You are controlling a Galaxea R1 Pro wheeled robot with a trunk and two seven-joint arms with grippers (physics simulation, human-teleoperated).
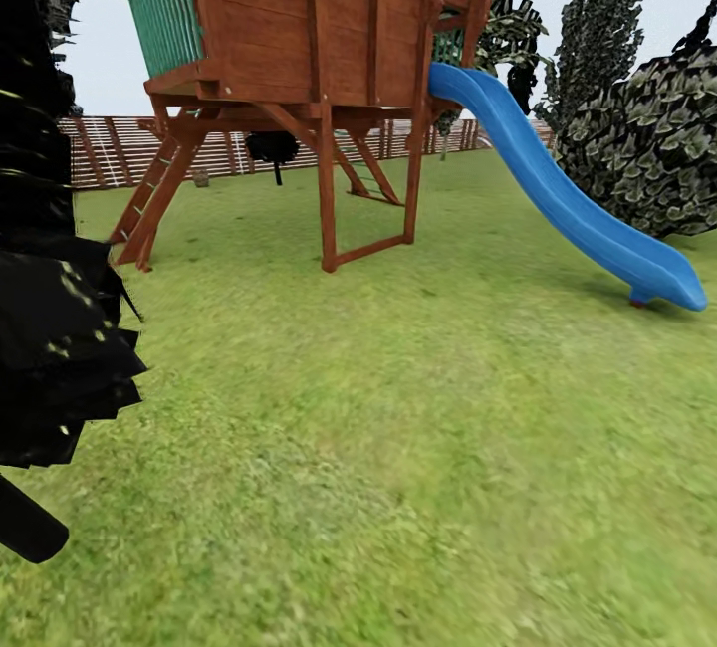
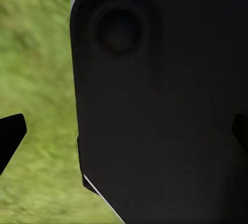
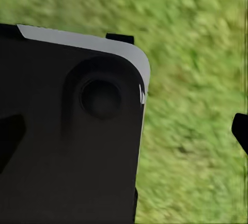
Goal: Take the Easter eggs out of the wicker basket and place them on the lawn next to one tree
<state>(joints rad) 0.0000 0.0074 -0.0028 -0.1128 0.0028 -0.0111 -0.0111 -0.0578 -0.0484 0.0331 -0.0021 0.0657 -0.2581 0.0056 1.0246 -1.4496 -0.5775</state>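
Observation:
The lawn (image 1: 398,408) spreads bright green across the head view. The Easter eggs and the wicker basket are out of view. Trees with dark blocky leaves (image 1: 607,20) rise behind the slide, their trunks hidden. In the left wrist view, my left gripper (image 2: 124,133) is open, with black fingertips (image 2: 11,135) far apart over grass and a dark panel of my own body (image 2: 165,105). My right gripper (image 3: 124,133) is open too, its fingertips (image 3: 241,130) wide apart and nothing between them.
A wooden playhouse (image 1: 299,20) on legs stands ahead, with a blue slide (image 1: 578,209) running down to the right. Black foliage (image 1: 50,328) crowds the left edge. A leafy bush (image 1: 647,149) sits far right. A slatted fence (image 1: 110,149) closes the back, a small unclear object (image 1: 202,177) before it.

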